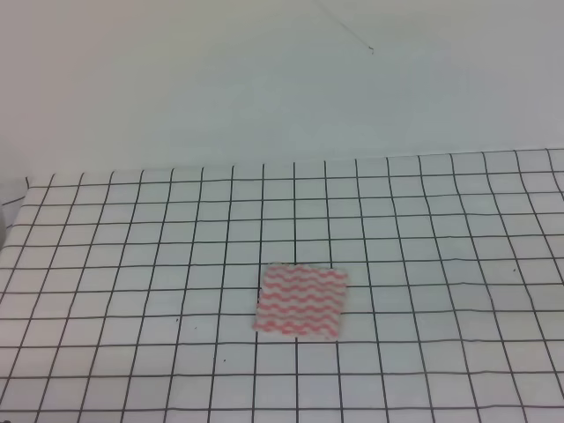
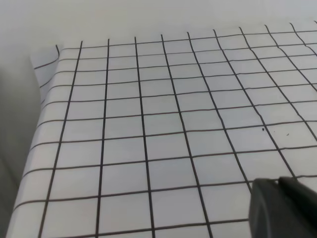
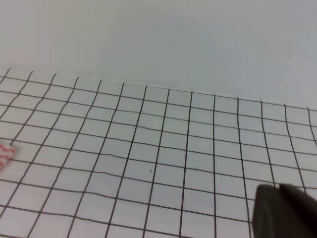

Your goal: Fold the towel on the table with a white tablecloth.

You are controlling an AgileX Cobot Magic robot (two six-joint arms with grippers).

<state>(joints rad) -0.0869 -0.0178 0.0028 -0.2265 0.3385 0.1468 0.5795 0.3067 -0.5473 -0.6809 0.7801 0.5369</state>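
the thin cloth towel with red-pink and white wavy stripes (image 1: 300, 301) lies flat and roughly square on the white tablecloth with thin black grid lines (image 1: 423, 247) covering the table (image 1: 106, 264), near the front middle, about two squares across. a corner of it shows at the right wrist view's left edge (image 3: 5, 153). only a dark corner of the left gripper (image 2: 285, 208) and the right gripper (image 3: 285, 210) shows; whether their jaws are spread or pressed together cannot be told.

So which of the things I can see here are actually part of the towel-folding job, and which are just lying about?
Part of the job:
- the towel, pink-and-white wavy stripes, lying flat
- the tablecloth, white with a black grid, covering the table
- the grippers' dark tips, left gripper and right gripper, barely in view

Just lying about:
- nothing else shows; only the plain wall behind
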